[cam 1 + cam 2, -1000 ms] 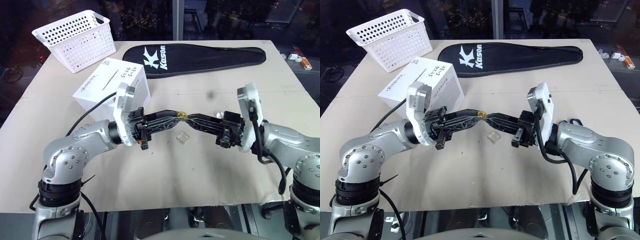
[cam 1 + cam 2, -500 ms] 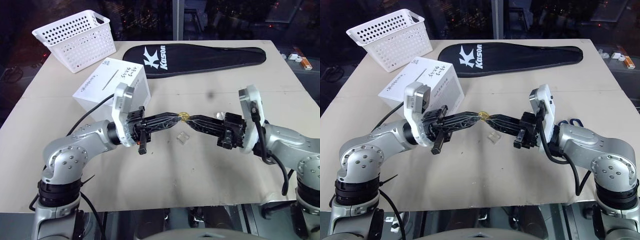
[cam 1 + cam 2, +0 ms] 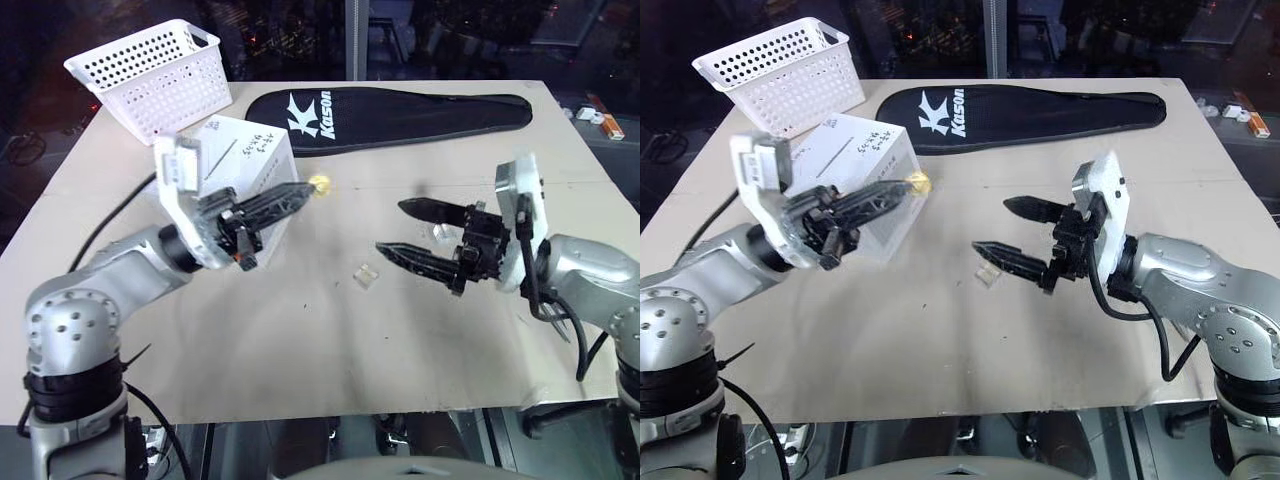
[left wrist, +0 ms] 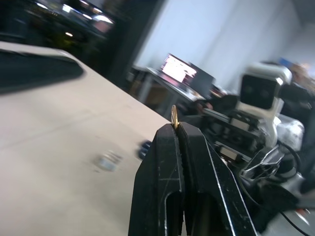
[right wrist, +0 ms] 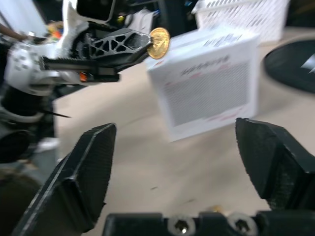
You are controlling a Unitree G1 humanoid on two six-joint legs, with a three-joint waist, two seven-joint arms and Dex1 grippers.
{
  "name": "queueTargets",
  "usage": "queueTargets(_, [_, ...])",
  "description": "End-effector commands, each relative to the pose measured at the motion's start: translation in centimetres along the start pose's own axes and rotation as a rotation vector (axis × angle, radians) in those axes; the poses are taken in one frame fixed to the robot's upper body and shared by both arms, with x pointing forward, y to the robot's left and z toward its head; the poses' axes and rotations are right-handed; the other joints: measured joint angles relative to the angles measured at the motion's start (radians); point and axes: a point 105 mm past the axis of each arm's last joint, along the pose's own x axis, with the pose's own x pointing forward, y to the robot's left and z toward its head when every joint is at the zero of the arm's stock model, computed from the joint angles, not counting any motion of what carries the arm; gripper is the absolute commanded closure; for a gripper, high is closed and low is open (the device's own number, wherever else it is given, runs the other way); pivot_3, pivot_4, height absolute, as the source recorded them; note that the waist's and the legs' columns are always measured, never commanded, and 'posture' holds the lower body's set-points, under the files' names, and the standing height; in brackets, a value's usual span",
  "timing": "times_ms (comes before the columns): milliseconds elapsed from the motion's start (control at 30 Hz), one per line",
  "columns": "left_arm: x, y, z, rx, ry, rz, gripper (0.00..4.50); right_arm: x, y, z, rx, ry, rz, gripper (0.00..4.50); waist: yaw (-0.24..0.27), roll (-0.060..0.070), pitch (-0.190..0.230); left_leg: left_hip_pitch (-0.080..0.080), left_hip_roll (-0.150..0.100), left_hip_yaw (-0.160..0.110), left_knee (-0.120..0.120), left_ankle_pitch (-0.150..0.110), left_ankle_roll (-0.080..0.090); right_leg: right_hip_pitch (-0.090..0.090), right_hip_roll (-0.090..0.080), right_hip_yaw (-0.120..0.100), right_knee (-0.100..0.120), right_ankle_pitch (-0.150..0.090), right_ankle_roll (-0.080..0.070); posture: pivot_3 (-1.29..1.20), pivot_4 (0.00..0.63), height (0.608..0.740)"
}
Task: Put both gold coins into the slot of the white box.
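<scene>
One gold coin (image 3: 319,185) is pinched edge-on at the tip of my left gripper (image 3: 308,190), which is shut on it; the left wrist view shows the coin (image 4: 173,116) standing up between the closed fingers. This gripper hovers beside the near right corner of the white box (image 3: 262,152), and its hand hides part of the box. The slot (image 3: 221,159) is a thin dark line on the box's top. To the right, above the table's middle, my right gripper (image 3: 389,227) stands wide open with nothing in it. It faces the coin (image 5: 159,43) and the box (image 5: 206,83).
A small clear square piece (image 3: 367,277) lies on the table below the right gripper. A white perforated basket (image 3: 150,75) stands at the far left, a black racket case (image 3: 400,110) lies along the far edge, and small items (image 3: 598,115) sit at the far right corner.
Both grippers' tips met at the coin over the table's middle. The right gripper has opened wide and drawn back, and the left has carried the coin up and left to the box.
</scene>
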Motion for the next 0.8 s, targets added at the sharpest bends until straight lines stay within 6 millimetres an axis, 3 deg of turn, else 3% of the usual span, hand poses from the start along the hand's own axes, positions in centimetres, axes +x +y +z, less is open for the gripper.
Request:
queueTargets(33, [-2.8,2.9,4.9,0.181,-0.082,0.3,4.5,-0.6,0.1,2.6,-0.166,-0.06,0.015,0.33,0.0,-0.001,0.001,0.0,0.0,0.0,0.0,0.0,0.0,0.0,0.0,0.0,0.0,0.0,0.0,0.0,0.15,0.738])
queueTargets(133, [-4.8,5.0,8.1,0.249,-0.076,0.492,4.5,-1.2,0.3,3.9,-0.263,-0.08,0.058,0.33,0.0,-0.002,0.003,0.0,0.0,-0.001,0.0,0.0,0.0,0.0,0.001,-0.001,0.0,0.0,0.0,0.0,0.15,0.738])
queueTargets(300, [-4.7,6.8,9.4,0.142,0.063,0.549,4.5,-1.5,-0.3,4.5,-0.313,-0.081,0.078,0.33,0.009,-0.003,0.003,-0.002,-0.001,-0.002,0.0,0.0,0.0,0.0,-0.001,-0.004,-0.002,0.0,0.0,0.0,0.15,0.738])
queueTargets(567, [-3.8,8.5,8.6,0.175,0.225,0.638,4.5,-1.2,-0.9,4.6,-0.37,-0.085,0.064,0.33,0.0,-0.006,0.005,-0.002,-0.001,-0.002,0.0,0.0,0.0,0.0,-0.002,-0.003,-0.002,0.001,0.001,0.0,0.15,0.738])
queueTargets(800, [-4.2,10.2,7.7,0.177,0.293,0.732,4.5,-1.0,-0.6,4.0,-0.369,-0.086,0.061,0.33,0.0,-0.006,0.005,-0.002,-0.001,-0.001,0.0,0.0,0.0,0.0,-0.002,-0.002,-0.002,0.001,0.001,0.0,0.15,0.738])
